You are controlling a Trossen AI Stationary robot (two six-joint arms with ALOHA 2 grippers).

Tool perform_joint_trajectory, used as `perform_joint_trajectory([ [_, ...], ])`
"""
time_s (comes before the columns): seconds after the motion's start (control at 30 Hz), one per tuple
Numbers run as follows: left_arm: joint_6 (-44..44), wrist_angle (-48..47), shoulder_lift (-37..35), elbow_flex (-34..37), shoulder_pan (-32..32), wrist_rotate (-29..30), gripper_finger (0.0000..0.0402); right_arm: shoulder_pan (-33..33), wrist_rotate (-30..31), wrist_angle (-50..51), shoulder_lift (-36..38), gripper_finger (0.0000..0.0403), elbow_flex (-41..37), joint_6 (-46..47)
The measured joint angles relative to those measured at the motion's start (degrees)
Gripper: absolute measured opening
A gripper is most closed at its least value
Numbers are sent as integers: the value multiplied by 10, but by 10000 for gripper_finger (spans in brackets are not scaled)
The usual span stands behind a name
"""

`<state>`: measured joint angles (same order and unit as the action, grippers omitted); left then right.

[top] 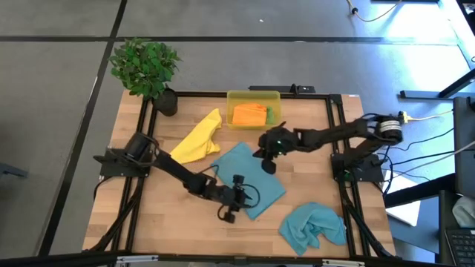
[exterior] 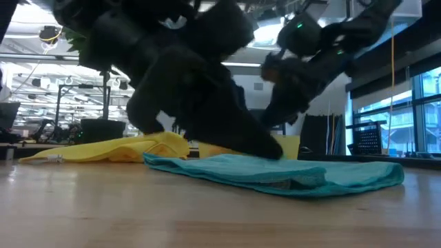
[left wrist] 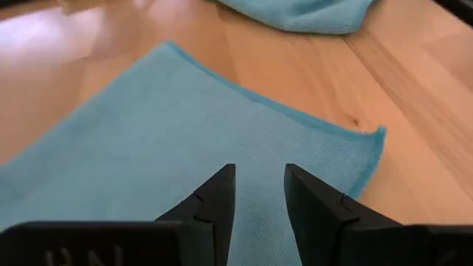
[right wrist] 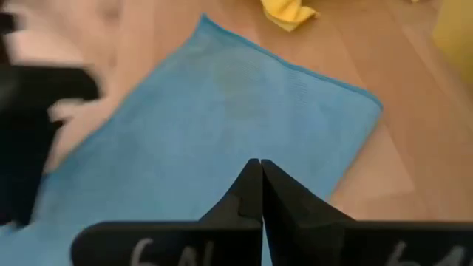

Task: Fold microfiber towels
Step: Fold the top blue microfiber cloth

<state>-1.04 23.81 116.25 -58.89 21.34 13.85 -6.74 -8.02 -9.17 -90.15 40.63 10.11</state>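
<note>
Microfiber towels dot the wooden table (top: 148,222): a yellow towel (top: 197,139) at left, a flat teal towel (top: 249,176) at centre. The left gripper (top: 236,194), fingers parted and seemingly empty, hovers over the flat towel's near edge; the right gripper (top: 269,165), fingers pressed together, hangs over its far side. A crumpled teal towel (top: 313,226) lies right.

Five microfiber towels are seen: two teal-blue, one spread flat (top: 249,178) and one crumpled (top: 313,226), one yellow (top: 197,138), one orange, and one green. One translucent yellow bin (top: 253,96) is counted. One potted plant (top: 147,68) is shown. Two robot arms are present, left (top: 171,169) and right (top: 326,136).
</note>
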Motion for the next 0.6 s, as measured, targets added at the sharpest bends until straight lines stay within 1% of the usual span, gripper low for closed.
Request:
perform_joint_trajectory([
  [0.13, 0, -54, 31, -45, 1, -3, 102, -11, -22, 15, -66, 0, 48, -56],
  [0.27, 6, -54, 35, -49, 4, -5, 94, -19, -22, 46, -123, 0, 97, -85],
  [0.4, 13, -82, 35, -50, 8, -10, 87, -28, 15, 81, -153, 0, 130, -89],
  [0.6, 21, -141, 30, -54, 18, -9, 85, -32, 81, 152, -155, 0, 145, -79],
])
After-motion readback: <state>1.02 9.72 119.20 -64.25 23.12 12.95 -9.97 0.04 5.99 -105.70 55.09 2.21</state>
